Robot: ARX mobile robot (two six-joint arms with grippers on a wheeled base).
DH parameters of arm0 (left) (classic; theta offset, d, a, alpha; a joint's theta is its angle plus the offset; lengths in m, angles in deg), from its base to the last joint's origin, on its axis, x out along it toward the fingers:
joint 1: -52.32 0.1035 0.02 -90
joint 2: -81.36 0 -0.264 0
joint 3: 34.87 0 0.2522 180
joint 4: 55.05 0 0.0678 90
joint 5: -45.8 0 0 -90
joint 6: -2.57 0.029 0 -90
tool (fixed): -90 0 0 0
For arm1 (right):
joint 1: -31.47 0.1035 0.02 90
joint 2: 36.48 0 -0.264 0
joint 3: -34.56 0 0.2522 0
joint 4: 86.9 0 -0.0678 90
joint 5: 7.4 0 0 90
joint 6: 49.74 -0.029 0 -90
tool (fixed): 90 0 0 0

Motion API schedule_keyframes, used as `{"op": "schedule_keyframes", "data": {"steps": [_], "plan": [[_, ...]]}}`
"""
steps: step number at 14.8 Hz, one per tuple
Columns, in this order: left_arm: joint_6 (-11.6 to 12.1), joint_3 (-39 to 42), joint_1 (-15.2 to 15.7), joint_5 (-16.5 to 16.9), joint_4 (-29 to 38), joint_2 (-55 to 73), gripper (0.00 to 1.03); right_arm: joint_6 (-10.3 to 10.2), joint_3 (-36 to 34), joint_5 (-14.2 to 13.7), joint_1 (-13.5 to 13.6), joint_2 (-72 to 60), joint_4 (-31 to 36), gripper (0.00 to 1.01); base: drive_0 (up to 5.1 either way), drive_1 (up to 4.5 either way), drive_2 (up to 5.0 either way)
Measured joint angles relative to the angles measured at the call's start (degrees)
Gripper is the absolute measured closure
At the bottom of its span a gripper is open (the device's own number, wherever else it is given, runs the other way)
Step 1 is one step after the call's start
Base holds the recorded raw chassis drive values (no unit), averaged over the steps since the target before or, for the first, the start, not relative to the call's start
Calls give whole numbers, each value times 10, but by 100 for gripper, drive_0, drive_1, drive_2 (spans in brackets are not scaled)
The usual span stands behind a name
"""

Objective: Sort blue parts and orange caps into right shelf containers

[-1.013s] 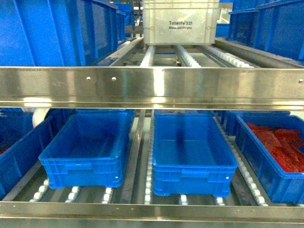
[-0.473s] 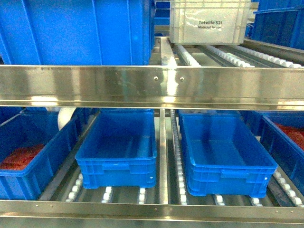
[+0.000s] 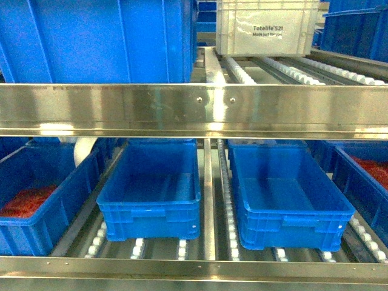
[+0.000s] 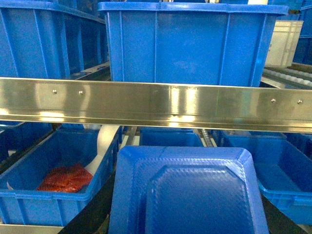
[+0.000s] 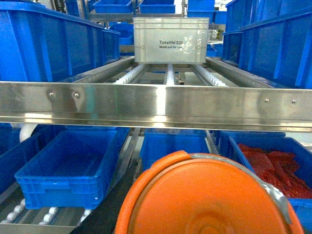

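Two empty blue crates (image 3: 150,188) (image 3: 285,194) sit side by side on the lower rollers of the steel shelf (image 3: 194,109). A blue part (image 4: 187,192) fills the near left wrist view and an orange cap (image 5: 204,195) the right. Each pincer seems to be gripping something.

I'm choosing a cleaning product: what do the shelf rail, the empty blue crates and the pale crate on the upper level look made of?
The shelf rail looks like polished stainless steel: shiny, mirror-like glare, small rivets. The empty blue crates appear to be moulded plastic, glossy, with ribbed walls and rolled rims. The pale crate seems to be off-white plastic with printed lettering.
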Motion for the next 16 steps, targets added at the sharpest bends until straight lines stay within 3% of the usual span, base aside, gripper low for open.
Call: {"op": "schedule_keyframes", "data": {"steps": [16], "plan": [[0, 0, 0, 1, -1, 0, 62, 0, 0, -2, 0, 0, 0, 58, 0, 0, 0]]}}
